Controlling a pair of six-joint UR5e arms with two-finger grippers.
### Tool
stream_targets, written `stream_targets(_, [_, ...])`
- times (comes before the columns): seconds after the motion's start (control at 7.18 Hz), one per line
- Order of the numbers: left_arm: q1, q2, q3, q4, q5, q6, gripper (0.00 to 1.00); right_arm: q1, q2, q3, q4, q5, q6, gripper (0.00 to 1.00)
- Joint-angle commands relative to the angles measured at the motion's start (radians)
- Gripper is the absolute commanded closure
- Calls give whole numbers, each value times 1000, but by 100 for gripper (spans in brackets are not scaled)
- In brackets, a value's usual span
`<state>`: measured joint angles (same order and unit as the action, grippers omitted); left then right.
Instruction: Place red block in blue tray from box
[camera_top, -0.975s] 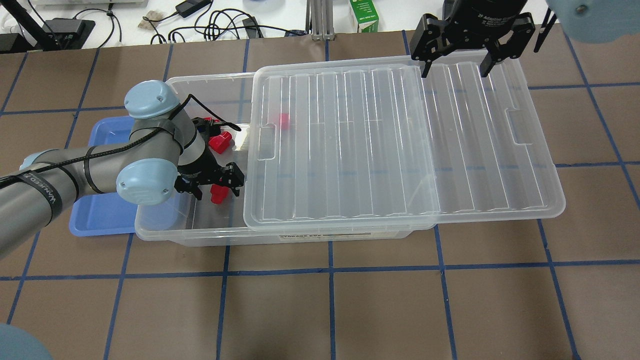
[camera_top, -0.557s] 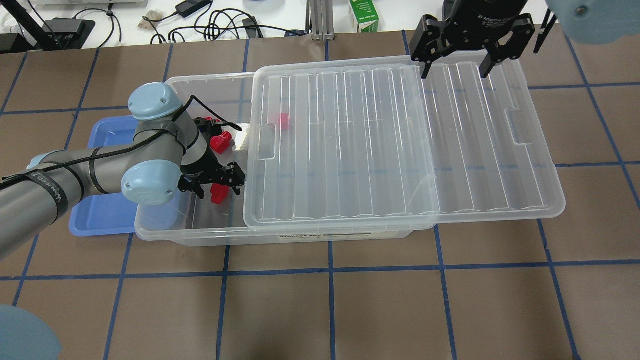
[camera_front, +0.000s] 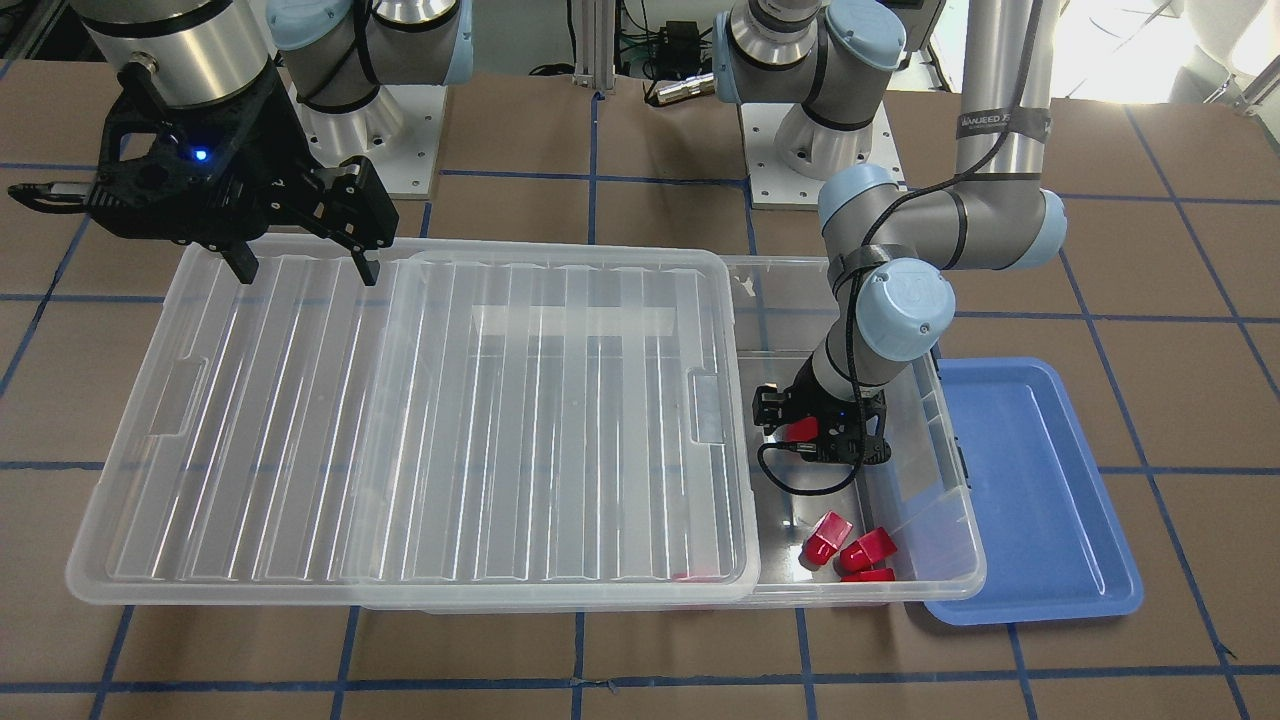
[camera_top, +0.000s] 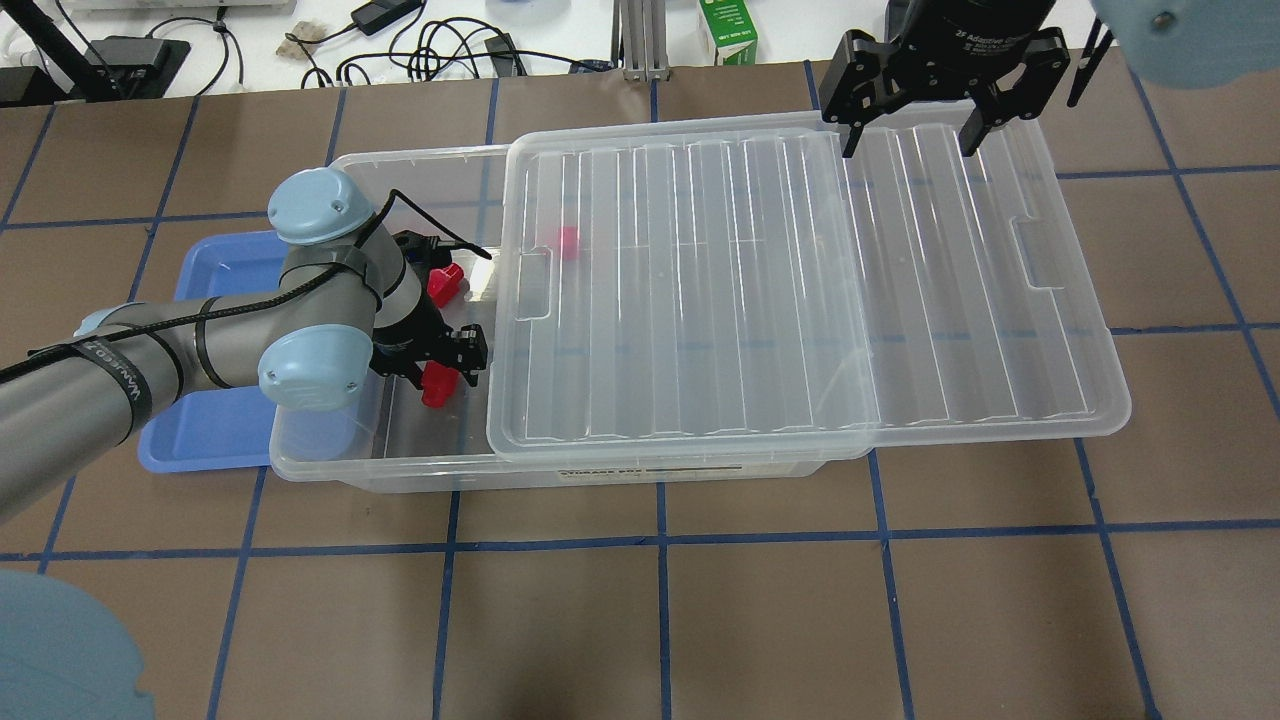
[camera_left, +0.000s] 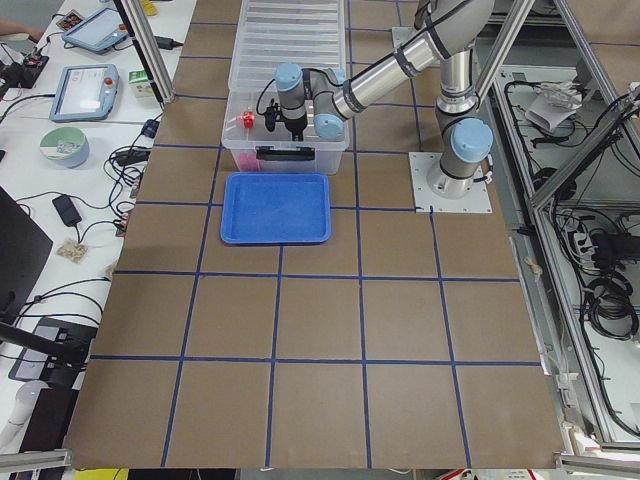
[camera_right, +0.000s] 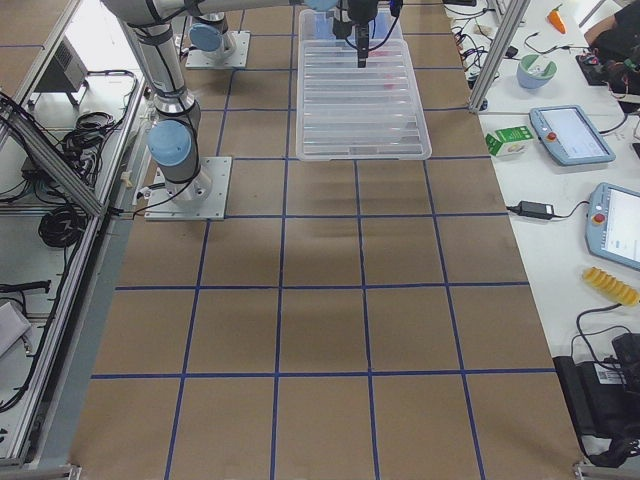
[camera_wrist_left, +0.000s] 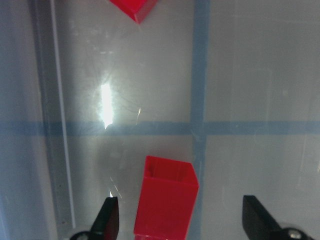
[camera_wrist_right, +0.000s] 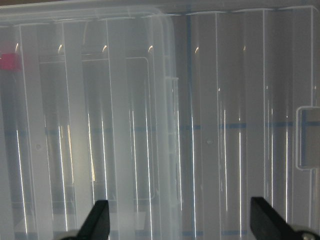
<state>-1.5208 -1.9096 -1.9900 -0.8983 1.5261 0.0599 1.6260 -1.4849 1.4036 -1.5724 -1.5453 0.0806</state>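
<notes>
Only the left wrist view shows the left gripper (camera_wrist_left: 179, 215) spread wide around the red block (camera_wrist_left: 166, 205) on the box (camera_top: 400, 465) floor, touching neither finger. Its long axis points straight away from the wrist, hollow end farthest. Beyond, overhead, the right gripper (camera_top: 910, 140) hangs open above the offset lid (camera_top: 700, 300).

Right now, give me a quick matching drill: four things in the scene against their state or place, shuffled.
Things:
1. left gripper
2. right gripper
3. blue tray
4. lid

States:
A. offset, covering only part of the box
B. open, over the lid
C. holds no blocks, next to the box's uncovered end
D. open, fingers either side of a red block

Pairs: 1-D, 2-B, 3-C, 4-A
</notes>
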Motion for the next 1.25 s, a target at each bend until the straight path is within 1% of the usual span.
stream_targets(0.0, [-1,9,6,2,2,29,100,0,0,0,0,-2,-1,0])
stream_targets(0.28, [-2,38,14,9,2,29,100,0,0,0,0,-2,-1,0])
stream_targets(0.42, [-4,66,40,-13,3,28,100,0,0,0,0,-2,-1,0])
stream_targets(0.56, [-4,90,74,-74,2,28,100,0,0,0,0,-2,-1,0])
stream_targets(0.7, [-4,112,132,-173,2,25,100,0,0,0,0,-4,-1,0])
stream_targets(0.84, [-4,151,204,-321,6,20,100,0,0,0,0,-3,-1,0])
stream_targets(0.98, [7,187,274,-478,50,21,100,0,0,0,0,-4,-1,0])
stream_targets(1.11, [37,202,328,-549,139,31,100,0,0,0,0,-4,-1,0])
